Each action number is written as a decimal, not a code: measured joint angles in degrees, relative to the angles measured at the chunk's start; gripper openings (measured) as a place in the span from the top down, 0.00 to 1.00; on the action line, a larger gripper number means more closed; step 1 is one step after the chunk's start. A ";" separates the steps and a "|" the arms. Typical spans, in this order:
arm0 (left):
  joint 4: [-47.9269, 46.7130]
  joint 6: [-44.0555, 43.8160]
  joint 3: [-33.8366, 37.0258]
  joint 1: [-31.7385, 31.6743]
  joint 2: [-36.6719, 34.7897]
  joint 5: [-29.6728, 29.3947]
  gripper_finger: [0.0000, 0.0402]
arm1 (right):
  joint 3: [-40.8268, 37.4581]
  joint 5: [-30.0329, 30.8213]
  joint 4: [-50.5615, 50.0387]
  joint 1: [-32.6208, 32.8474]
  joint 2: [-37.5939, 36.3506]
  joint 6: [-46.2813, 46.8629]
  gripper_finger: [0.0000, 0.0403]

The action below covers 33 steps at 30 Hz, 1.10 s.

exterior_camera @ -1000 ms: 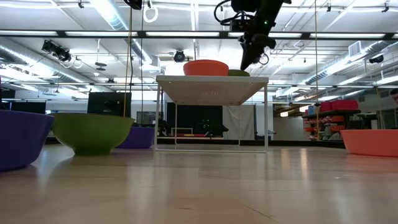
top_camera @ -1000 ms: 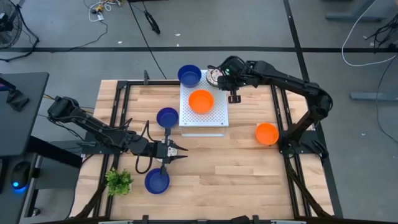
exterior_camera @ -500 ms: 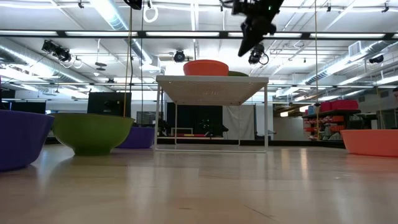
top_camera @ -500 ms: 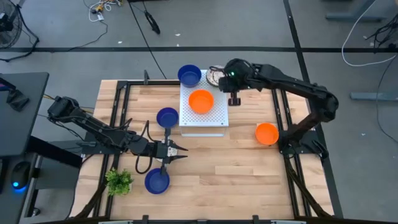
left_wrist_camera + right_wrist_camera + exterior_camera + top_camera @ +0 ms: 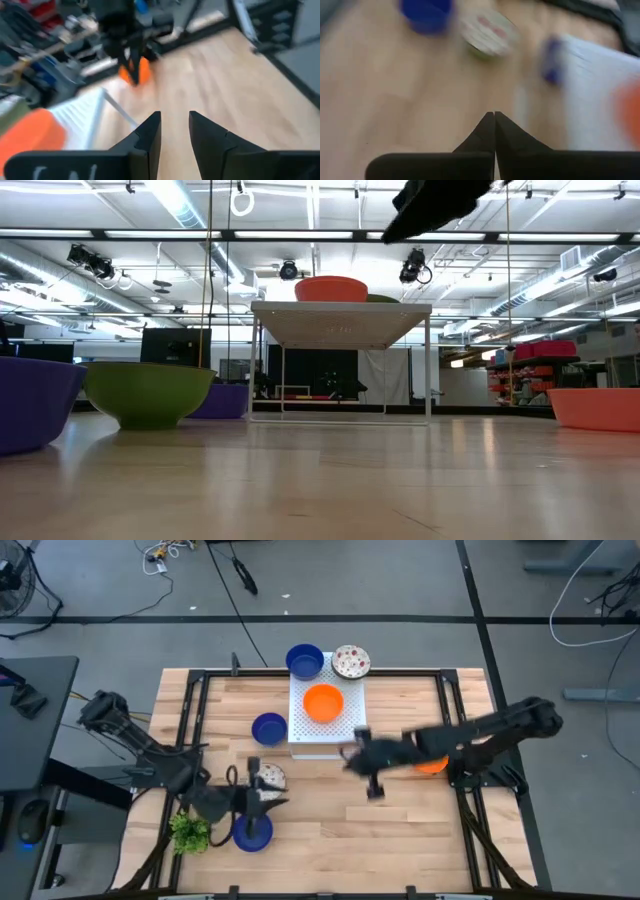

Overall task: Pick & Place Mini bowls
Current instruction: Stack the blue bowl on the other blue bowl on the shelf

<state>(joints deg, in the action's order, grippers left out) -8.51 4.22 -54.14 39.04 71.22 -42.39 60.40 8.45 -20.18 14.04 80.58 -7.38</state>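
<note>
A grey floor [image 5: 400, 580] with loose cables [image 5: 165, 554] surrounds the wooden table [image 5: 330, 830], while long ceiling lights [image 5: 180, 200] hang overhead.

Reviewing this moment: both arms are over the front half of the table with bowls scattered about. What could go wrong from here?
The right gripper, fingers shut and empty, is mid-table beside the white board; its arm crosses the orange bowl and could knock it.

The left gripper, open, sits between the speckled bowl and a blue bowl, so it may bump one while reaching for the other.

The plant beside that arm could be brushed.
</note>
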 joint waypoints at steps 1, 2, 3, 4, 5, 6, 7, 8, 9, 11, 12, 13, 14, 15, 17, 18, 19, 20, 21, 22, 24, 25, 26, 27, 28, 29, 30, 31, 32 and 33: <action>-3.53 -2.26 -1.06 1.28 0.03 0.09 0.74 | -2.96 -0.05 5.90 2.21 0.00 0.71 1.00; -6.61 -4.84 -2.21 2.54 0.04 0.40 0.75 | -5.85 -0.09 12.63 4.14 0.11 1.00 1.00; -9.55 -7.88 -3.43 3.61 0.04 1.39 0.75 | -8.66 -0.07 19.33 5.82 0.47 1.10 1.00; -12.31 -11.03 -4.66 4.59 0.04 2.94 0.76 | -11.49 -0.08 25.80 7.20 0.88 1.06 1.00; -14.88 -13.68 -5.76 5.55 0.03 4.86 0.77 | -14.36 -0.04 31.70 8.25 1.27 0.94 0.99; -17.10 -16.10 -6.50 6.45 0.02 7.01 0.78 | -16.88 -0.04 37.55 9.03 1.77 0.92 0.99; -18.53 -18.57 -6.85 7.12 0.02 9.08 0.80 | -19.12 -0.04 43.16 9.57 2.26 0.90 0.99; -19.88 -21.24 -6.91 7.65 0.02 10.99 0.81 | -21.29 0.01 48.67 9.78 2.54 0.90 0.99; -21.25 -24.08 -6.91 7.97 0.15 13.23 0.82 | -23.11 0.14 53.30 9.79 2.88 0.93 0.99; -23.21 -30.21 -6.96 8.01 1.41 17.65 0.86 | -25.93 1.19 59.08 9.45 3.40 0.93 0.99; -24.80 -32.72 -6.92 7.96 2.27 19.93 0.87 | -26.89 2.08 60.76 9.15 3.45 0.94 0.99; -25.75 -34.94 -6.88 7.92 3.24 22.39 0.88 | -27.51 2.95 62.21 8.82 3.45 1.14 0.99; -25.94 -36.64 -6.87 7.89 4.25 24.26 0.90 | -27.94 3.81 63.69 8.47 3.43 1.76 0.99; -25.93 -38.26 -6.87 7.87 5.22 25.56 0.91 | -28.26 4.32 64.48 8.13 3.40 2.51 0.99; -25.38 -41.48 -6.89 7.61 7.44 24.71 0.92 | -28.46 4.69 64.18 7.60 3.39 3.82 0.99; -25.33 -43.14 -6.89 7.48 8.59 22.69 0.92 | -28.46 4.79 64.02 7.43 3.41 4.55 0.99; -25.40 -44.32 -6.89 7.26 9.60 21.41 0.91 | -28.46 4.68 64.06 7.39 3.41 5.19 0.99; -25.30 -44.29 -6.89 7.00 10.61 21.13 0.90 | -28.46 4.63 63.96 7.39 3.39 5.66 0.99; -25.18 -43.76 -6.89 6.55 11.64 21.83 0.88 | -28.46 4.61 63.65 7.39 3.39 6.07 0.99; -25.14 -42.75 -6.89 6.20 12.80 23.22 0.85 | -28.46 4.61 63.49 7.39 3.39 6.31 0.99; -25.11 -42.23 -6.88 5.72 15.01 26.24 0.78 | -28.46 4.61 63.44 7.41 3.39 6.93 0.99; -24.94 -42.12 -6.83 5.71 15.90 27.85 0.73 | -28.46 4.61 63.18 7.41 3.39 7.12 0.99; -24.09 -41.94 -6.85 5.71 16.91 29.62 0.69 | -28.46 4.61 62.92 7.41 3.39 7.19 0.99; -22.91 -41.07 -6.88 5.79 17.98 31.33 0.64 | -28.46 4.61 62.85 7.41 3.39 7.34 0.99; -21.92 -40.20 -6.89 6.18 19.26 33.04 0.59 | -28.46 4.61 62.93 7.41 3.39 7.40 0.99; -20.96 -39.74 -6.88 6.58 20.44 34.41 0.55 | -28.46 4.61 62.92 7.41 3.39 7.40 0.99; -20.01 -39.57 -6.89 7.07 21.59 35.18 0.51 | -28.46 4.61 62.82 7.41 3.39 7.40 0.99; -19.58 -39.77 -6.96 7.56 22.73 35.61 0.48 | -28.46 4.60 62.76 7.41 3.39 7.40 0.99; -20.08 -40.56 -7.19 8.00 23.83 35.87 0.45 | -28.46 4.61 62.79 7.41 3.39 7.40 0.99; -21.15 -41.54 -7.57 8.38 24.90 35.87 0.44 | -28.46 4.61 62.78 7.41 3.39 7.40 0.99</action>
<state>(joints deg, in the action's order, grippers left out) -29.66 -37.32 -61.71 47.41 96.12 -6.52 31.94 13.05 42.59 21.45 83.96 0.01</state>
